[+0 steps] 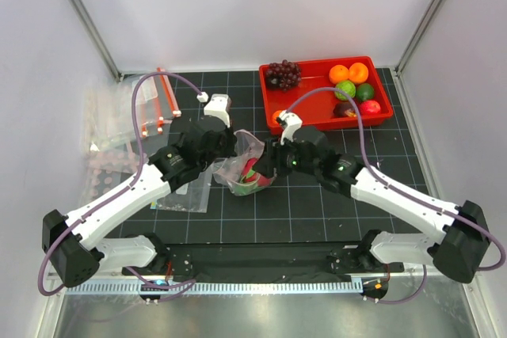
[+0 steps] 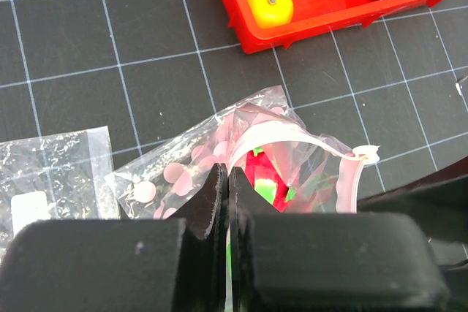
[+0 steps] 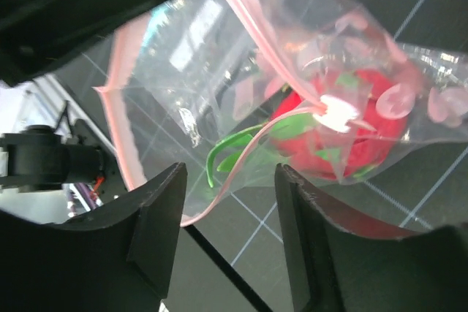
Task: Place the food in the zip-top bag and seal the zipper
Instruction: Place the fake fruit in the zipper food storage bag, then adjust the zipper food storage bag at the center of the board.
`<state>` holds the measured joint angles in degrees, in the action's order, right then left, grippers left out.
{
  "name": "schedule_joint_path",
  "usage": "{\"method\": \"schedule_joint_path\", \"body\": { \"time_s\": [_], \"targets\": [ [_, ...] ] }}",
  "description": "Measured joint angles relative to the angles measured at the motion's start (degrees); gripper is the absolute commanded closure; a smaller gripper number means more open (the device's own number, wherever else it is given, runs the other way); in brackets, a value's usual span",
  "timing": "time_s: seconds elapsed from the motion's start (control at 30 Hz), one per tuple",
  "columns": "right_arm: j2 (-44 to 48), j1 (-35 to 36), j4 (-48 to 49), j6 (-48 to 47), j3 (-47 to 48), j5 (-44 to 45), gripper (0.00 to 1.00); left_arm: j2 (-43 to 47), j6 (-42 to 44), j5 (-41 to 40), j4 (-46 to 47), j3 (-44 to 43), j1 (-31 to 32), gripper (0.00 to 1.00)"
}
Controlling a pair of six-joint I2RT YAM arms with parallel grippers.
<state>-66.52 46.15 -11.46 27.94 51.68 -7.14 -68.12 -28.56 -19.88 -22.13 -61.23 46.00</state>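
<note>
Clear plastic printed with pale dots, the polka-dotted zip-top bag [image 1: 245,165] sits crumpled at the middle of the black gridded counter [image 1: 317,203], between the two arms. Its reddish-pink zipper strip [image 3: 285,69] gapes unsealed, and a pink dragon fruit with green scales [image 3: 351,126] lies inside. The left gripper [image 2: 223,180] has its jaws clenched together on the bag's film near the mouth. The right gripper [image 3: 230,180] faces the mouth from the other side with its jaws spread apart, grasping nothing, the zipper strip looping between them. Behind, a red rectangular plastic tray [image 1: 265,99] holds a dark purple grape bunch [image 1: 283,75], a red round fruit [image 1: 370,107] and a dark fruit [image 1: 344,108]. A plain clear bag with a white label [image 2: 51,173] lies flat beside the dotted one.
</note>
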Motion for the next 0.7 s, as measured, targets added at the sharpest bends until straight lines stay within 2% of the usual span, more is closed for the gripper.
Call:
{"method": "schedule_joint_path", "body": {
  "time_s": [0.13,0.2,0.23,0.27,0.47,0.7],
  "targets": [
    [-4.20,3.45,-1.68,1.92,1.51,4.50,0.78,0.00,0.00,-0.11,-0.04,-0.02,0.00,1.00],
    [-5.95,4.42,-2.71,2.64,2.10,6.43,0.88,0.02,0.00,-0.15,-0.07,-0.02,0.00,1.00],
    [-6.45,4.63,-3.06,2.78,2.25,7.02,0.96,0.02,0.00,-0.24,-0.09,-0.02,0.00,1.00],
    [-6.86,4.74,-3.65,2.75,2.45,7.63,0.99,0.02,0.02,-0.46,-0.15,-0.04,0.00,1.00],
    [-7.87,4.74,-9.44,2.08,8.20,10.54,0.99,0.04,0.28,-2.99,-3.56,-1.97,0.00,1.00],
    [-15.08,4.72,-19.80,-1.09,30.60,12.35,0.99,0.74,0.04,-5.03,-10.16,-10.14,0.15,1.00]
  ]
}}
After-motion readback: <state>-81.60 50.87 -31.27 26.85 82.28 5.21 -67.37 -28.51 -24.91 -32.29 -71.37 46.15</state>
